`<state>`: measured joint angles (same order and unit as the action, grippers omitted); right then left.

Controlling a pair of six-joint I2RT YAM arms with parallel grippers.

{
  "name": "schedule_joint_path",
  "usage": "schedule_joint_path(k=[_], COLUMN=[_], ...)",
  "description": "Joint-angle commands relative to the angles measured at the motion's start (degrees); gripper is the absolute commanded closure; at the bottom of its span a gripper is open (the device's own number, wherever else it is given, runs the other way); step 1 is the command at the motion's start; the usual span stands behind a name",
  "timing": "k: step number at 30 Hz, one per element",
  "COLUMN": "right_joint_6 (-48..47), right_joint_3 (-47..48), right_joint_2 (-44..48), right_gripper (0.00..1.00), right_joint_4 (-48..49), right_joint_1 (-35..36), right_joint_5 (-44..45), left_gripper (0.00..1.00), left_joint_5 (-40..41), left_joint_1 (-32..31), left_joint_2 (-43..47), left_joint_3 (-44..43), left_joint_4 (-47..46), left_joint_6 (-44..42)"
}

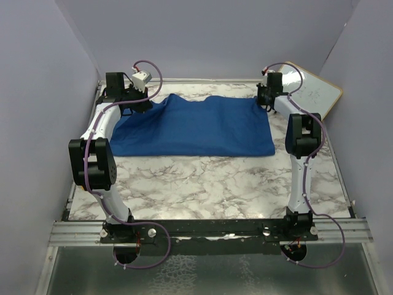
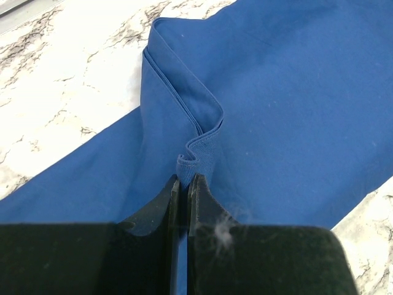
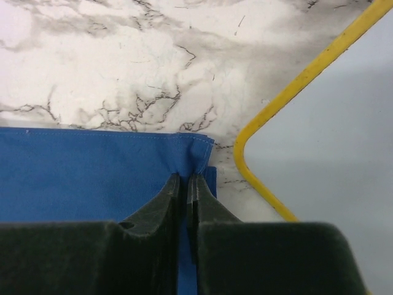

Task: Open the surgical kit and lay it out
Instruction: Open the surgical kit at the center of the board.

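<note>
- The left tool (image 2: 184,178) is closed on a raised fold of the blue cloth wrap (image 2: 295,92), its two dark fingers pressed together with a small tab of hemmed fabric sticking up between the tips.
- The right tool (image 3: 186,177) is likewise closed, pinching the cloth at its hemmed far-right corner, right where the edge turns down.
- In the overhead view the blue cloth wrap lies spread across the far half of the marbled tabletop (image 1: 209,184), with one tool at each of its far corners.
- Just beside the right tool, a whiteboard (image 1: 316,92) leans at the far right corner of the tabletop. In the right wrist view its yellow-looking rounded rim sits close to the pinched corner but apart from it.
- Purple cables loop over both arms, and lavender walls close in the tabletop on three sides.
- The cloth shows soft humps and creases, and whatever lies beneath it is hidden.
- Each wrist view is cut off at the bottom by its own dark fingers, so the cloth directly under the tools cannot be made out.
</note>
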<state>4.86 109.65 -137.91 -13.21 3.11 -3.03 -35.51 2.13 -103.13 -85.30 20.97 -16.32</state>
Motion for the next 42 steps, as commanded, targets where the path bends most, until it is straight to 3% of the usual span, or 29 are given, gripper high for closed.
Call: schedule_joint_path(k=[1, 14, 21, 25, 34, 42], right_joint_6=[-1.06, -4.98, -11.67, -17.16, -24.2, -25.51], right_joint_3=[-2.5, -10.89, -21.5, -27.56, -43.96, -48.85], right_joint_2=[5.72, 14.88, 24.92, 31.26, 42.34, 43.4], right_gripper=[0.99, 0.99, 0.99, 0.99, 0.99, 0.99], right_joint_4=[1.39, 5.69, 6.65, 1.99, -5.17, -11.83], right_joint_1=[-0.64, -0.65, -0.65, -0.75, -0.79, -0.83], right_joint_5=[-6.35, -13.24, -14.22, -13.94, -13.12, -13.94], left_gripper=[1.0, 1.0, 1.0, 1.0, 1.0, 1.0], left_joint_5=[1.55, 2.63, 6.4, 7.9, 8.15, 9.34], left_joint_1=[-0.29, -0.29, -0.28, -0.29, -0.29, -0.37], left_joint_2=[0.12, 0.58, 2.92, 5.11, 12.17, 17.79], left_joint_3=[-0.9, -1.87, -1.96, -1.34, 10.02, 20.13], left_joint_4=[-1.24, -1.2, 0.26, 3.59, 9.83, 12.35], left_joint_6=[-0.49, -0.02, -3.43, -7.64, -15.18, -18.42])
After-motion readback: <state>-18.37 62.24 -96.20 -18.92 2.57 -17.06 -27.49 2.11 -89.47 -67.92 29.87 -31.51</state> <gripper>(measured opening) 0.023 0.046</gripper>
